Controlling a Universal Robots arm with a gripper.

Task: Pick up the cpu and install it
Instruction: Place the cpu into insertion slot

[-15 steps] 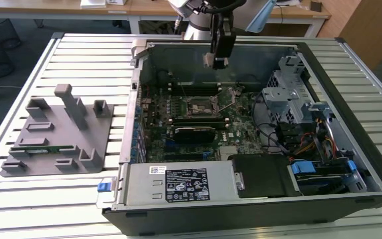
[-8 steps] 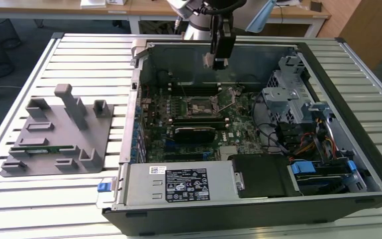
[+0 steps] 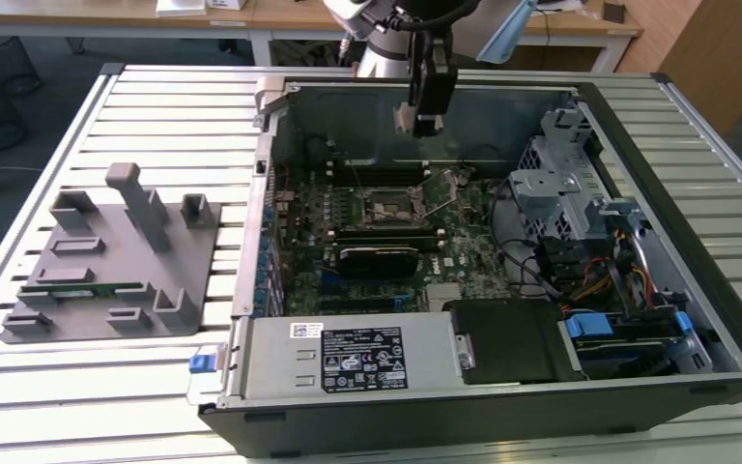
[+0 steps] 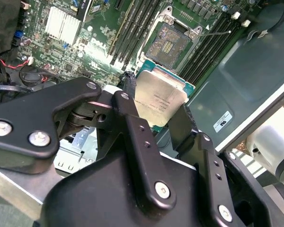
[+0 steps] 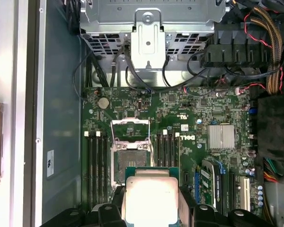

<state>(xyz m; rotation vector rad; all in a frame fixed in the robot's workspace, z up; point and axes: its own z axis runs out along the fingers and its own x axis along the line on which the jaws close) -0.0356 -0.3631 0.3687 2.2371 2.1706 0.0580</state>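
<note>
"Clamping the cpu [image 5: 150, 198] by two opposite edges: gripper [image 3: 420, 120] clenched on it, black fingers [image 4: 132, 118] on either side, silver lid facing the wrist cameras."

"And placed where?"

"Hanging in the air above the motherboard [image 5: 189, 113], upper middle of the exterior view, near the open socket [image 5: 130, 158] but not seated in it; load plate flipped up, lever swung aside."

"Handling?"

"Light and stiff, probably, but touchy — smooth metal lid, thin green board rim, delicate contacts underneath. Best taken exactly so, by the side edges, kept level, never touched on the underside. Likely to slip if tilted, and likely to harm the socket pins if dropped or set askew."

"Containers?"

"Open computer case [image 3: 474, 85] lying on its side on the slatted table [image 3: 165, 106]: motherboard inside, dark memory slots flanking the socket, power supply [image 3: 345, 358] at lower middle of the exterior view, metal drive cage [image 3: 558, 184] and cable bundles toward the exterior view's right. Grey fixture tray [image 3: 188, 253] on the exterior view's left, well apart from the case, carrying one long green memory stick [image 3: 81, 287] in a slot."
</note>
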